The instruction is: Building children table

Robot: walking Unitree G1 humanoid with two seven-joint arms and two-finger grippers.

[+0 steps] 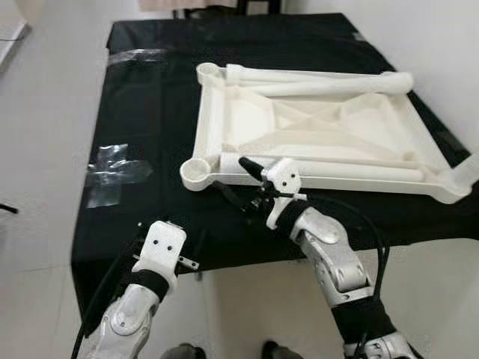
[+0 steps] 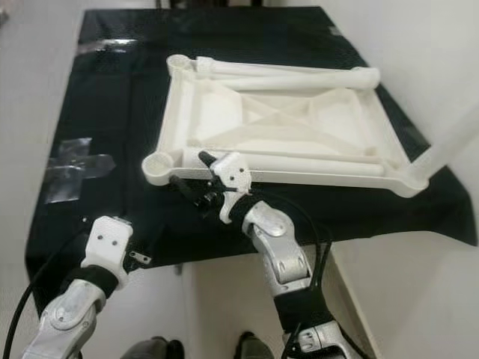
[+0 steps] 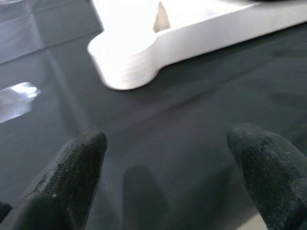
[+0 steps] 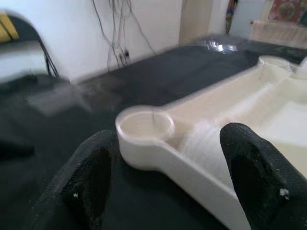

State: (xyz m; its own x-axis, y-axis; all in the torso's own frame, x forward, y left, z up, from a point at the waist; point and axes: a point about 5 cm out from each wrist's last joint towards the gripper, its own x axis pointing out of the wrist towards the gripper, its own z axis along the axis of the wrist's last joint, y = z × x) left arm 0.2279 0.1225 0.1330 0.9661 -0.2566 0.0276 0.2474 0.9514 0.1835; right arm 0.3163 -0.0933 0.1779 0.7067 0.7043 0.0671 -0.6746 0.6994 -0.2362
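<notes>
Inverted white tabletop (image 1: 314, 123) lies on the black-covered bench (image 1: 150, 82), loose legs (image 1: 322, 77) resting in it. Right claw (image 1: 238, 181), fingers apart, straddles its near corner socket (image 4: 145, 125); left claw (image 3: 168, 191), also spread, hangs short of it. Rigid, smooth, probably light plastic: grip the rim.

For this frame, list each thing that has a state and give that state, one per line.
White plastic tabletop: upside down on the black cloth, ribs up.
Three white table legs: loose, lying in the tabletop, none fitted.
Near-left corner socket: empty.
Right pincer: open, at that socket.
Left pincer: open, empty, over the black cloth.
</notes>
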